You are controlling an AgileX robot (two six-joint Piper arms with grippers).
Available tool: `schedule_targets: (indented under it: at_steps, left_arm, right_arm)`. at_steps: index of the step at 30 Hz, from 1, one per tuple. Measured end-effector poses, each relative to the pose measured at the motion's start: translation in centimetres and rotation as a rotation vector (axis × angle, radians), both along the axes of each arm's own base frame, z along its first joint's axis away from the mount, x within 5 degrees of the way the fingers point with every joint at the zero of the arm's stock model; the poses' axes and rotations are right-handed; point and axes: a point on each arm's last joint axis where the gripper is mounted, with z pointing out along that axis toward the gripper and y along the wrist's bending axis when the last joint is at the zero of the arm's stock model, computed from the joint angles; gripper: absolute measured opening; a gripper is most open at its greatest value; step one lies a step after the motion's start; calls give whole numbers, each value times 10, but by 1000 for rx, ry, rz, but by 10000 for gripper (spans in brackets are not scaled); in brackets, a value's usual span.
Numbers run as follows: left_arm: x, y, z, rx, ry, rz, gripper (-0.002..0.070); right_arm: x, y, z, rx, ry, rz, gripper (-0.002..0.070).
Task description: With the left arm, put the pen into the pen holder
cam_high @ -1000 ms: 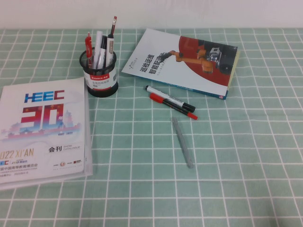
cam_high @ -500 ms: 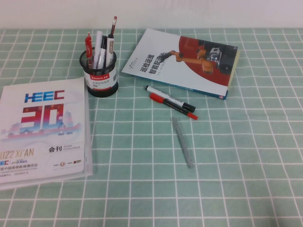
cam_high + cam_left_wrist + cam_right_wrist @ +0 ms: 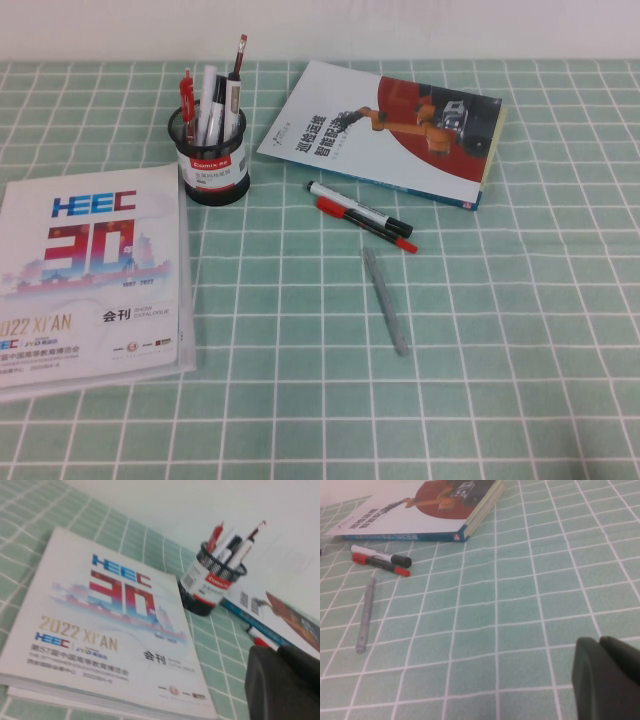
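The pale-grey translucent pen [image 3: 385, 300] lies flat on the green checked cloth, right of centre; it also shows in the right wrist view [image 3: 366, 614]. The black mesh pen holder [image 3: 212, 160] stands upright at the back left with several pens in it, and shows in the left wrist view [image 3: 210, 580]. Neither arm shows in the high view. My left gripper [image 3: 277, 651] is shut and empty, raised over the cloth beside the white catalogue, well short of the holder. My right gripper [image 3: 600, 642] is shut and empty over bare cloth, far from the pen.
A white marker with black cap [image 3: 355, 208] and a red-and-black marker [image 3: 365, 224] lie just behind the pen. A white-and-red book [image 3: 385, 130] lies at the back right. A white HEEC catalogue [image 3: 85, 275] lies at the left, in front of the holder.
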Motion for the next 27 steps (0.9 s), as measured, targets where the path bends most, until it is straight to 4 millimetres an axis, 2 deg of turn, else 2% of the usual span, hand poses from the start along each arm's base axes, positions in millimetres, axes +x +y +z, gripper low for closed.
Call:
schedule_targets:
  at_steps: [4, 6, 11, 14, 18, 21, 27]
  left_arm:
    - [8, -5, 33, 7, 112, -45, -3]
    - [17, -8, 57, 15, 195, -78, -3]
    - [53, -19, 95, 132, 464, -207, -3]
    - [80, -24, 109, 198, 558, -274, -3]
    - [122, -31, 118, 245, 634, -330, -2]
    - [153, -45, 118, 277, 675, -387, -3]
    - [213, -97, 108, 310, 759, -510, -2]
  right_arm:
    - [0, 0, 0, 0, 0, 0, -20]
    - [0, 0, 0, 0, 0, 0, -20]
    - [0, 0, 0, 0, 0, 0, -20]
    - [0, 0, 0, 0, 0, 0, -20]
    - [0, 0, 0, 0, 0, 0, -20]
    - [0, 0, 0, 0, 0, 0, -20]
    - [0, 0, 0, 0, 0, 0, -20]
